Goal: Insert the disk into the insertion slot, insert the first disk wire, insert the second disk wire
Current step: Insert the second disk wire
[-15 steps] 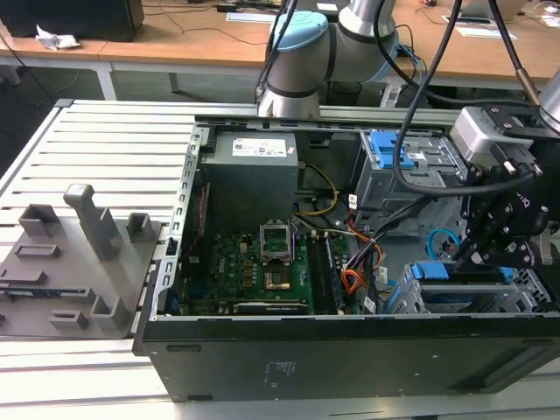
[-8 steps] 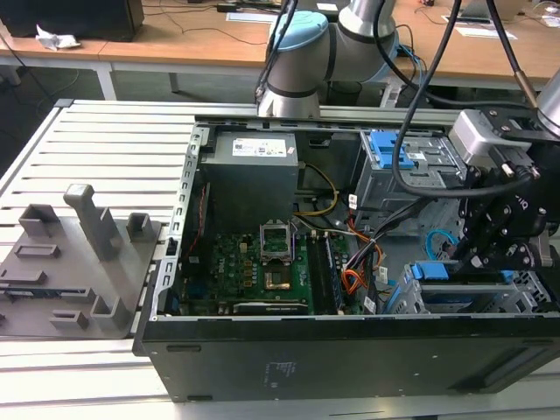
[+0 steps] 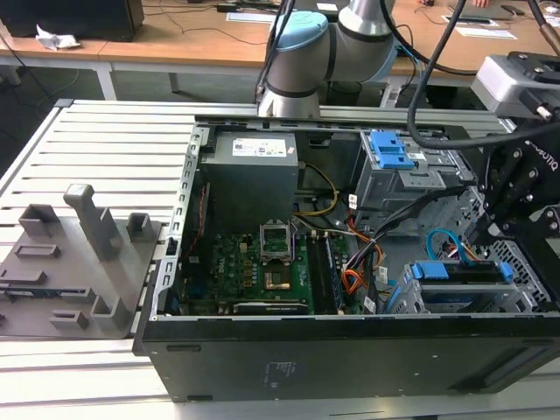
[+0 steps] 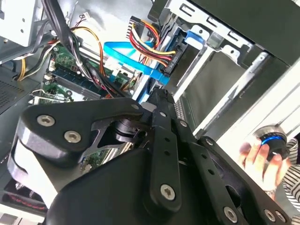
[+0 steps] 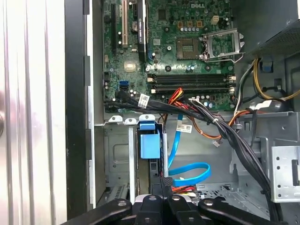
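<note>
Biggest thing first: the open black PC case point(image 3: 350, 350) lies on a slatted metal table point(image 3: 105, 149). The UR arm point(image 3: 302, 52) comes in from 12 o'clock in the exterior view. Inside the case, the green motherboard point(image 3: 245, 262) sits around 9 o'clock and the taller grey bay with a blue latch point(image 3: 389, 150) around 1 o'clock.

The insertion slot point(image 3: 464, 299) is down at 4 o'clock, and the disk point(image 3: 468, 273) is already in it, blue bracket and all. The gripper point(image 3: 486, 234) hangs right over that corner, closed, but honestly I can't tell if it's clamped on anything.

In the second wrist view, the first disk wire point(image 4: 143, 41) has its black plug up against the disk's end. The second disk wire point(image 4: 124, 50) loops close by, with its end right at the gripper's tip point(image 4: 159, 96). A person's hand point(image 4: 255, 152) shows outside the case.
</note>
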You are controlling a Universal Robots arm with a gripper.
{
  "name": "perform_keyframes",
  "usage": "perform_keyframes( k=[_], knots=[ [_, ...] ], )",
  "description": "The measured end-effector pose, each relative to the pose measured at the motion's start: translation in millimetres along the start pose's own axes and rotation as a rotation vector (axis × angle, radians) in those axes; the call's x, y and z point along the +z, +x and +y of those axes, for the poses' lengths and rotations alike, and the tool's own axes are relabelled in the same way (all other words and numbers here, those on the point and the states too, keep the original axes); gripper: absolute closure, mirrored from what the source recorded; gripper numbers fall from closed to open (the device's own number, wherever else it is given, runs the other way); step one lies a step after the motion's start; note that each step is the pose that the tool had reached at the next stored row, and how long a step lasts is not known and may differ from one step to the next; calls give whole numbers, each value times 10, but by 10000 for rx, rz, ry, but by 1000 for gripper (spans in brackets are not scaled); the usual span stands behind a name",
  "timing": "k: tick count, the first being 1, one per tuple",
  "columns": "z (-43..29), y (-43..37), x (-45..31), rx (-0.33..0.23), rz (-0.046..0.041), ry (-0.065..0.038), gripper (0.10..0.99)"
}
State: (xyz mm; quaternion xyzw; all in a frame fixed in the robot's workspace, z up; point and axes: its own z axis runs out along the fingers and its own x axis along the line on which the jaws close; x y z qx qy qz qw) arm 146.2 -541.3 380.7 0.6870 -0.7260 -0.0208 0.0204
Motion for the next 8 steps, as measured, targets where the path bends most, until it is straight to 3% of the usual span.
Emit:
perform_keyframes(
  k=[8],
  knots=[
    [34, 2, -36, 0, -1, 14, 980]
  ],
)
